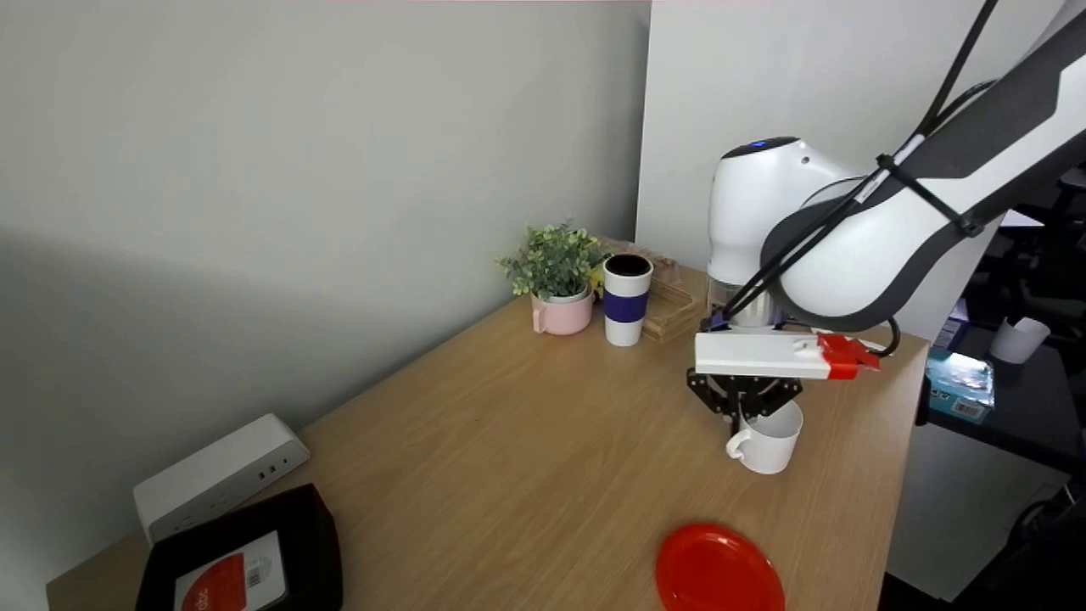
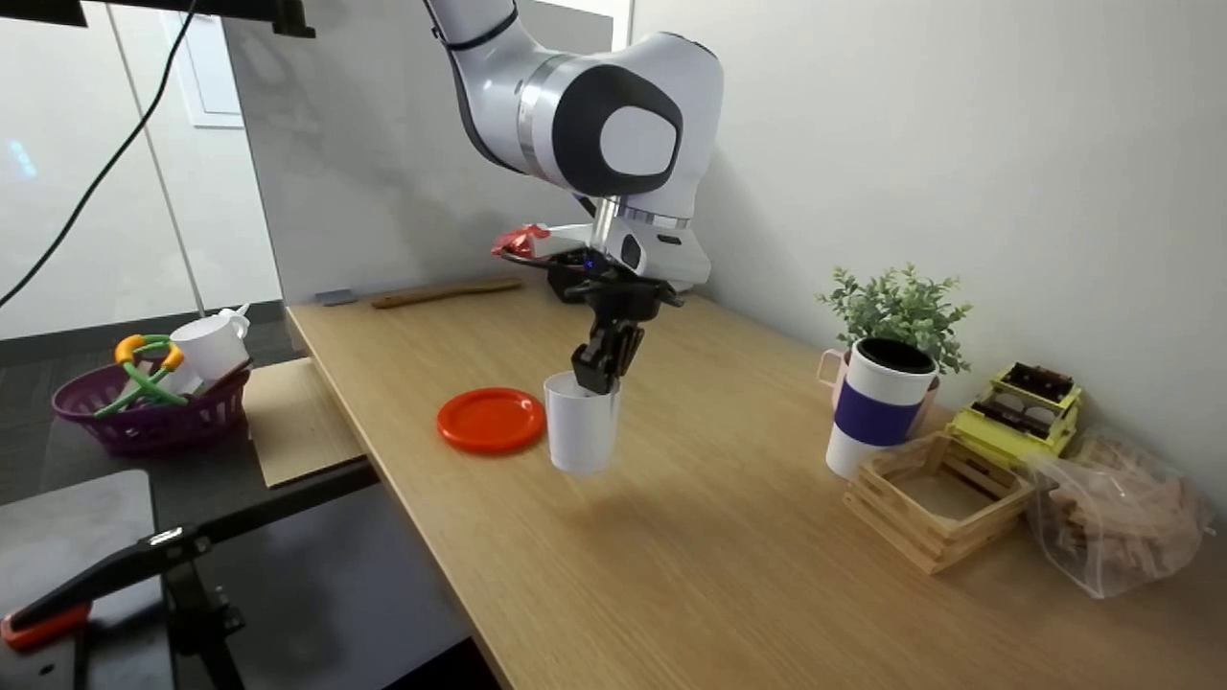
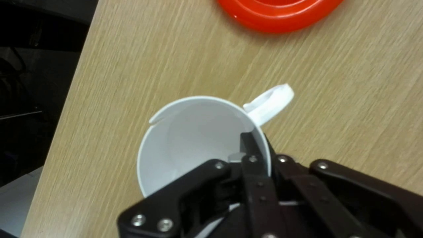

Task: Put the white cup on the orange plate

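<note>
The white cup (image 1: 769,447) is upright, and my gripper (image 1: 738,416) is shut on its wall near the handle. In the wrist view one finger of the gripper (image 3: 258,148) is inside the cup (image 3: 198,138) and the other is outside. In an exterior view the cup (image 2: 581,431) appears a little above the table, with a soft shadow below it. The orange plate (image 1: 719,570) lies flat on the table, a short way from the cup. It also shows in an exterior view (image 2: 491,420) and partly at the top of the wrist view (image 3: 281,19).
A tall white cup with a dark blue band (image 2: 875,412), a plant in a pink mug (image 1: 562,314), a wooden crate (image 2: 935,508) and a plastic bag (image 2: 1117,517) stand by the wall. A black tray (image 1: 322,543) and white box (image 1: 221,475) are farther along. The table edge (image 3: 71,82) runs near the cup.
</note>
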`<state>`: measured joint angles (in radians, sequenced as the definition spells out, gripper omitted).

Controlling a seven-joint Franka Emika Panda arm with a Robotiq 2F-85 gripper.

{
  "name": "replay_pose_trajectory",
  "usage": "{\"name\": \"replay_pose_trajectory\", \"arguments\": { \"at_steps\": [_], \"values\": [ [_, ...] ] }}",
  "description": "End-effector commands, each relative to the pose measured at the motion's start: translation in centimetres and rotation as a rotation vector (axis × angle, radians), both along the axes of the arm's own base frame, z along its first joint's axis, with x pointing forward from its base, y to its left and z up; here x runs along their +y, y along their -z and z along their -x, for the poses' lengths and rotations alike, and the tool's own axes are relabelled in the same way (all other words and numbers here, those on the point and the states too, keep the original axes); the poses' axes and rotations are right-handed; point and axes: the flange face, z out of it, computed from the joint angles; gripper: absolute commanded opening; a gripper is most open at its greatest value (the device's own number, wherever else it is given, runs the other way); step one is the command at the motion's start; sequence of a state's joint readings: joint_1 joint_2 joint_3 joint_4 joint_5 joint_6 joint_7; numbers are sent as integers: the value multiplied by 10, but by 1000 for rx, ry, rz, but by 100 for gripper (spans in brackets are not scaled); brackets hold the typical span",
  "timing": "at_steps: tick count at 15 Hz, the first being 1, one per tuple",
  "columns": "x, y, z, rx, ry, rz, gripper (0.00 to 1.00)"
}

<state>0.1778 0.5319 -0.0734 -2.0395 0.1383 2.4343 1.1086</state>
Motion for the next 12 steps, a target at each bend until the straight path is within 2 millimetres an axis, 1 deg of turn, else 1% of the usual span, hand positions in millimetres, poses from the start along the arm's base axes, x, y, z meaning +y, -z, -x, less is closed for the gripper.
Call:
{"name": "replay_pose_trajectory", "arguments": {
  "at_steps": [1, 4, 10, 12],
  "values": [
    [4, -9, 17, -11, -54, 20, 1],
    [9, -10, 21, -3, -96, 28, 1],
    [29, -8, 17, 26, -243, 31, 1],
    [35, -12, 17, 22, -279, 28, 1]
  ]
}}
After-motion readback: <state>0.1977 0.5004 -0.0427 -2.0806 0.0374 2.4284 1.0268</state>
